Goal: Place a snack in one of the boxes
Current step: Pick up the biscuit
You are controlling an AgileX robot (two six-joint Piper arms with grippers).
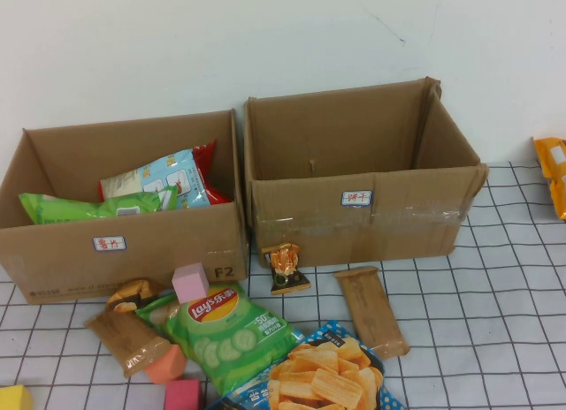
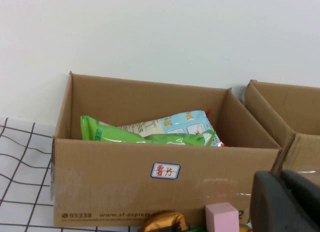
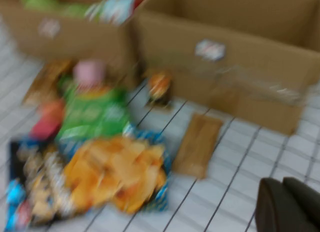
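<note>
Brown snack bar (image 1: 371, 311): lying flat on the counter (image 1: 495, 339), just before the right box (image 1: 363, 176). Right claw (image 3: 287, 204) and left claw (image 2: 285, 202): partly seen, both shut and empty. A lengthwise, centred grasp is advised.

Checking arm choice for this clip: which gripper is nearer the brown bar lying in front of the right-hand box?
Probably right. The right gripper looks down on the brown bar just ahead of it. The left gripper faces the left box, and its view doesn't show the bar at all.
</note>
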